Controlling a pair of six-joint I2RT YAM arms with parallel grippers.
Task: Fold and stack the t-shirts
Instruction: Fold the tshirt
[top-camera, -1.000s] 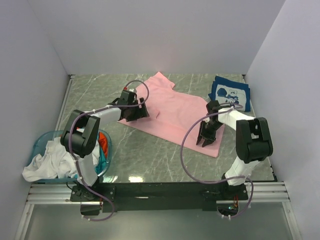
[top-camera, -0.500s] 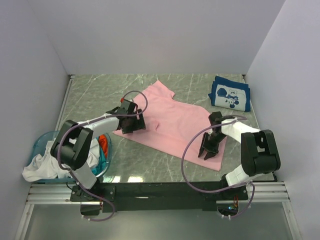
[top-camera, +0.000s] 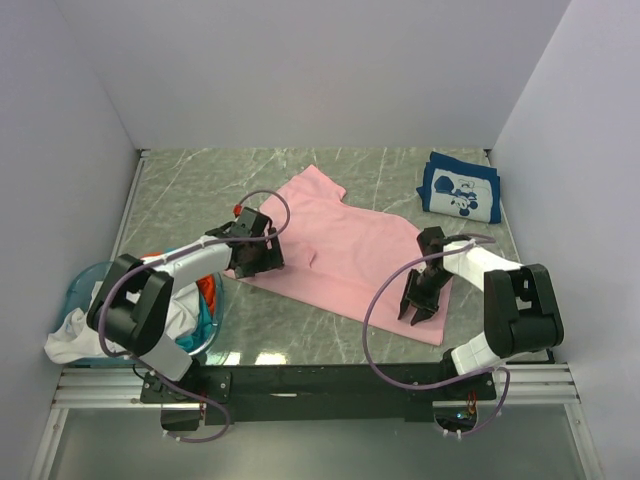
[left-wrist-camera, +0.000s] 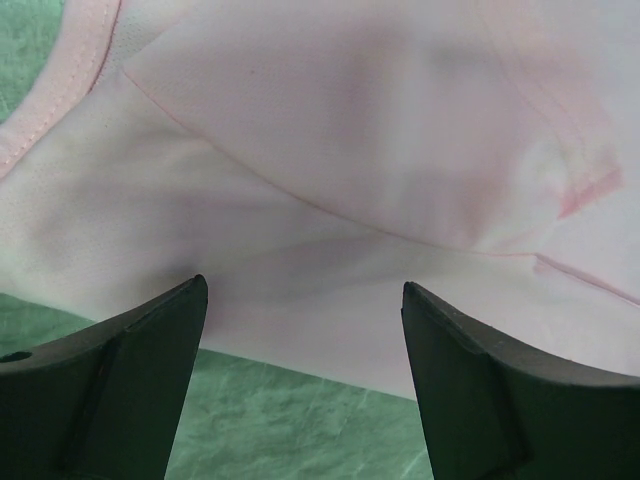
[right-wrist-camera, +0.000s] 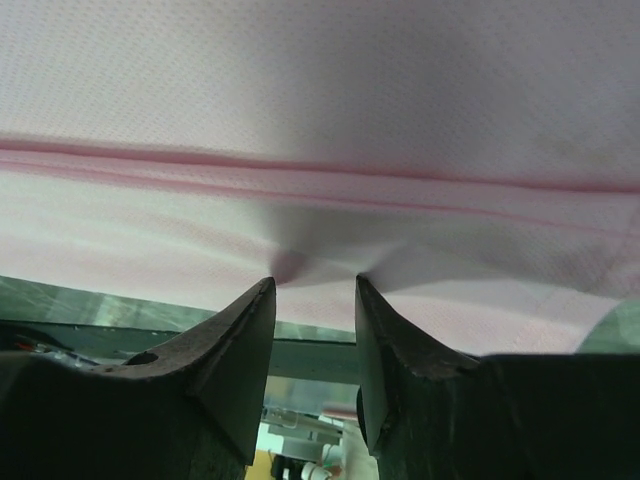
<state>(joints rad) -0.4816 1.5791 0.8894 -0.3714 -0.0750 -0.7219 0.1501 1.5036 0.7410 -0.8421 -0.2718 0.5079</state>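
The pink t-shirt (top-camera: 345, 240) lies slantwise on the table (top-camera: 200, 190), its long axis running from beyond my left gripper (top-camera: 255, 262) to the hem at my right gripper (top-camera: 415, 306). It is plain light pink, folded over along one long side and faintly creased. My left gripper stands wide open over its edge, while my right gripper is part open at the puckered hem.

The top external camera looks steeply down from high behind the arm bases, far enough off to take in the whole table (top-camera: 300, 310). Each wrist camera peers forward between its own fingertips, on the left gripper (left-wrist-camera: 302, 283) and the right gripper (right-wrist-camera: 314, 279), pressed close (weave shows) to the pink t-shirt (top-camera: 350, 240), which all three views share.
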